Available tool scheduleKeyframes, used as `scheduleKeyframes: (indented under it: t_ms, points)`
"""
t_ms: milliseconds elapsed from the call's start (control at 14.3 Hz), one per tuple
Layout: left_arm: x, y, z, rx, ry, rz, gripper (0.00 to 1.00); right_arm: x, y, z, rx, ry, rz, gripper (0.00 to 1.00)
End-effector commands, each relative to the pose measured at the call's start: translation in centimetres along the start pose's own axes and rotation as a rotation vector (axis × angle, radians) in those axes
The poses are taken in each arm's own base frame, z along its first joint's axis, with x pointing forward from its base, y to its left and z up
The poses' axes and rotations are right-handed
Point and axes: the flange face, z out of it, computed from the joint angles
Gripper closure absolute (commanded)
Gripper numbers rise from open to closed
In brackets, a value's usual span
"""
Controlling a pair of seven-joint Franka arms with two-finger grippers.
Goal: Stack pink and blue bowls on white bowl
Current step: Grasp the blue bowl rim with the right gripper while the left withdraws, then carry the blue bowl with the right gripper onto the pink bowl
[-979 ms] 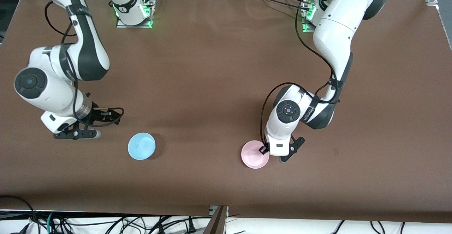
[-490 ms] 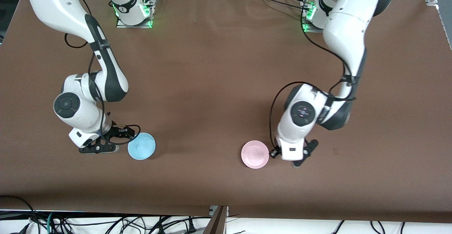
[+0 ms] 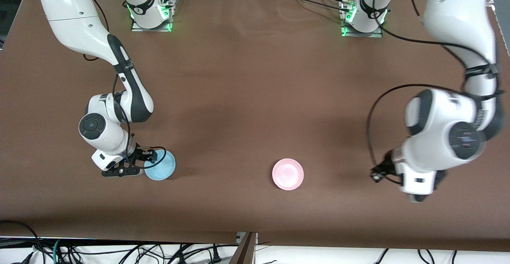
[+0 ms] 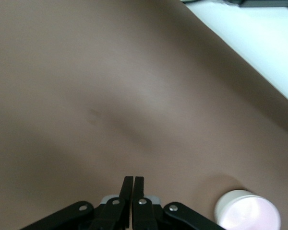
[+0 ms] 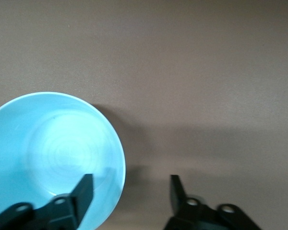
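The light blue bowl [image 3: 160, 165] [image 5: 53, 158] stands upright on the table toward the right arm's end. My right gripper [image 3: 142, 163] [image 5: 130, 184] is open and straddles its rim, one finger over the bowl's inside and the other outside it. The pink bowl [image 3: 287, 174] sits in the white bowl near the table's middle; in the left wrist view the white bowl under it shows a whitish wall. The white bowl does not show on its own. My left gripper [image 3: 416, 195] [image 4: 133, 179] is shut and empty, raised over bare table toward the left arm's end.
The brown table [image 3: 247, 96] runs bare between the blue bowl and the stacked two. Its front edge [image 3: 255, 238] lies close below them, with cables past it. The arms' bases [image 3: 151, 15] stand at the farthest edge from the front camera.
My left arm has drawn away from the pink bowl toward its own end of the table and risen. My right gripper has moved in to the blue bowl's rim, its jaws narrowing.
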Motion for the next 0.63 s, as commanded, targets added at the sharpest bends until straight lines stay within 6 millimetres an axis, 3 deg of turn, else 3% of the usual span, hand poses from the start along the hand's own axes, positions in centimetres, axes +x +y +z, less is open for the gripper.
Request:
scheduleKeyframes:
  t_ms: [0, 210, 420, 560]
  points:
    - [1.1, -5.1, -2.2, 0.043, -0.083, 0.246, 0.81, 0.5, -0.1, -0.1, 0.001, 0.01, -0.008, 0.63]
    - [2.8, -11.4, -4.1, 0.046, -0.121, 0.401, 0.8, 0.4, -0.4, 0.0, 0.003, 0.004, -0.011, 0.97]
    - [1.7, -13.8, -6.1, 0.055, -0.121, 0.437, 0.79, 0.9, -1.8, -1.5, 0.053, -0.001, 0.011, 1.0]
    - [-0.5, -14.4, -8.2, 0.067, -0.108, 0.445, 0.78, 2.7, -3.6, -4.9, 0.132, -0.052, 0.06, 1.0]
